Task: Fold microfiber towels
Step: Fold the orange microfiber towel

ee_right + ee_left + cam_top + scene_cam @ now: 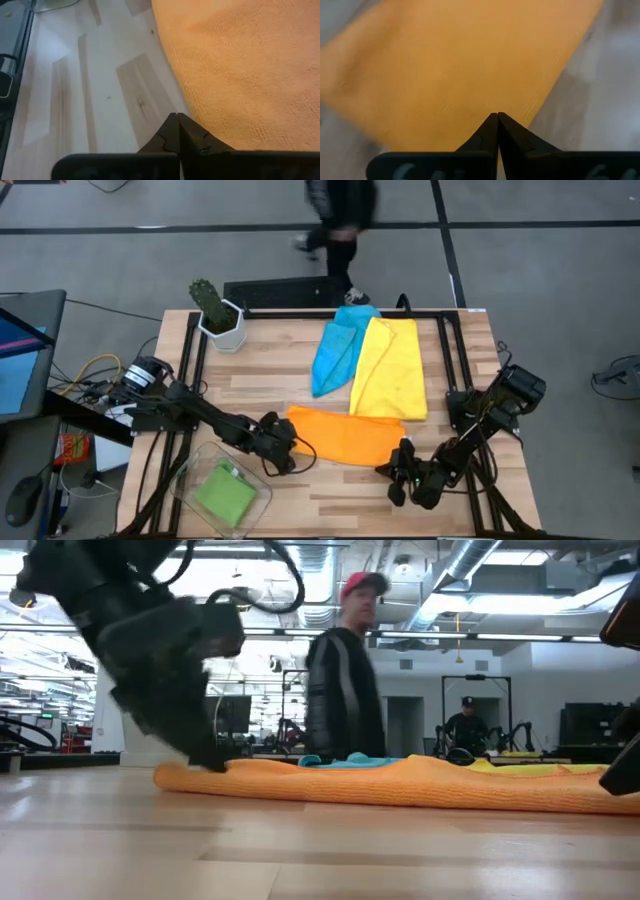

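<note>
1. The orange towel (350, 435) lies flat near the front edge of the bench (270, 370), between the two arms.
2. The left end effector (290, 448) sits at the towel's left end, fingers pressed together, tips right at the cloth's edge; whether they pinch any cloth, I cannot tell.
3. The right end effector (398, 470) sits at the towel's front right corner, fingers closed, over bare wood just beside the cloth's border.
4. The yellow towel (390, 370) and the light blue towel (335, 355) lie side by side toward the back edge, touching.
5. The green towel (225, 492) rests folded in a clear container (190, 475) at the front left corner.
</note>
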